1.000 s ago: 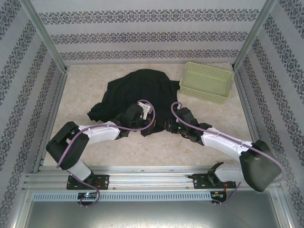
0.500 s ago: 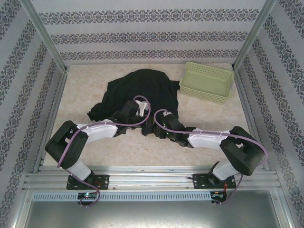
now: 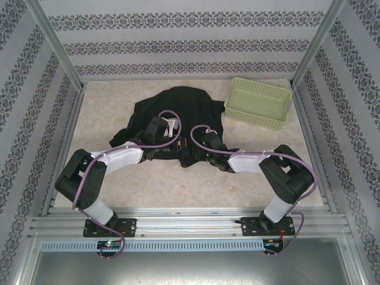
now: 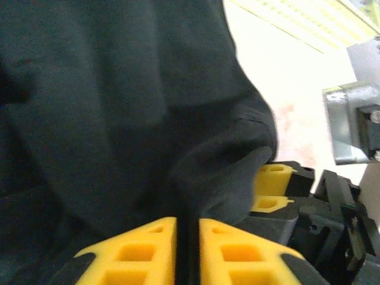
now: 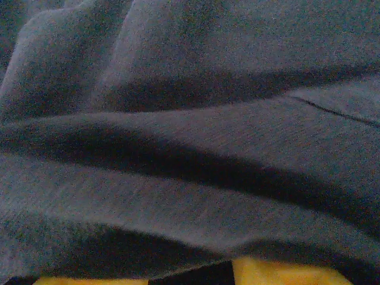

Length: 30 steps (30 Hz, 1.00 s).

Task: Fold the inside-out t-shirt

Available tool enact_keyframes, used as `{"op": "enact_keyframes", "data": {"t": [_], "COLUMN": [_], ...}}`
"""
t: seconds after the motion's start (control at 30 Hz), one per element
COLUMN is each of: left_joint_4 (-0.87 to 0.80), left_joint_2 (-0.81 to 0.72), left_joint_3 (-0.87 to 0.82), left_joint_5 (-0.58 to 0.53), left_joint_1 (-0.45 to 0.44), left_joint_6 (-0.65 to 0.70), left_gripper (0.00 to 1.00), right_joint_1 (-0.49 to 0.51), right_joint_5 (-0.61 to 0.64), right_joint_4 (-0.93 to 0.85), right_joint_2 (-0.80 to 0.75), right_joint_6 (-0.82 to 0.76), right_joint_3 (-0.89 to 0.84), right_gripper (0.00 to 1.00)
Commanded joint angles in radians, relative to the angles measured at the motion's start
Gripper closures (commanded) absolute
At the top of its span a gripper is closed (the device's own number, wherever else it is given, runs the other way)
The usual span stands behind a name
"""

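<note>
No fabric sits pinched between the left fingers [image 4: 139,249]. The right fingers [image 5: 279,273] lie under cloth, so I can't tell their grip. No fold shows yet: the inside-out t-shirt [image 3: 178,110] lies rumpled mid-way across the desk [image 3: 178,190], toward twelve o'clock. The left arm [image 3: 122,157] and right arm [image 3: 249,161] stretch low, meeting at its six o'clock hem.

Top cam: fixed, high, behind arm bases, looks down & fwd over whole table [image 3: 101,113], far off. L wrist cam: v. close, faces t-shirt [image 4: 119,119], basket [image 4: 309,21] upper right. R wrist cam: almost on the cloth. All 3 share t-shirt; top & L wrist also basket.
</note>
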Motion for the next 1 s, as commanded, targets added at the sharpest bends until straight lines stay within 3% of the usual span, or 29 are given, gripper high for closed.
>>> {"op": "enact_keyframes", "data": {"t": [0.0, 0.23, 0.4, 0.67, 0.8, 0.97], "left_joint_4": [-0.187, -0.174, -0.141, -0.193, -0.185, -0.146], "left_joint_2": [-0.035, -0.25, -0.242, -0.088, -0.062, -0.059], "left_joint_3": [0.011, -0.144, -0.18, -0.095, -0.09, -0.097], "left_joint_5": [-0.108, -0.193, -0.227, -0.332, -0.32, -0.257], "left_joint_1": [0.006, -0.104, -0.148, -0.124, -0.084, -0.066], "left_joint_6": [0.084, 0.134, 0.126, 0.081, 0.04, 0.021], "left_gripper": [0.74, 0.51, 0.4, 0.58, 0.78, 0.91], "right_joint_1": [0.007, 0.026, 0.041, 0.045, 0.055, 0.081], "right_joint_5": [-0.044, -0.073, -0.063, -0.057, -0.064, -0.065], "right_joint_4": [0.0, -0.043, -0.106, -0.143, -0.143, -0.128], "right_joint_2": [0.016, 0.03, 0.065, 0.067, 0.05, 0.024], "right_joint_6": [-0.008, -0.018, -0.031, -0.023, -0.018, 0.002], "right_joint_3": [0.053, 0.115, 0.175, 0.179, 0.163, 0.136], "right_gripper": [0.6, 0.56, 0.54, 0.58, 0.58, 0.58]}}
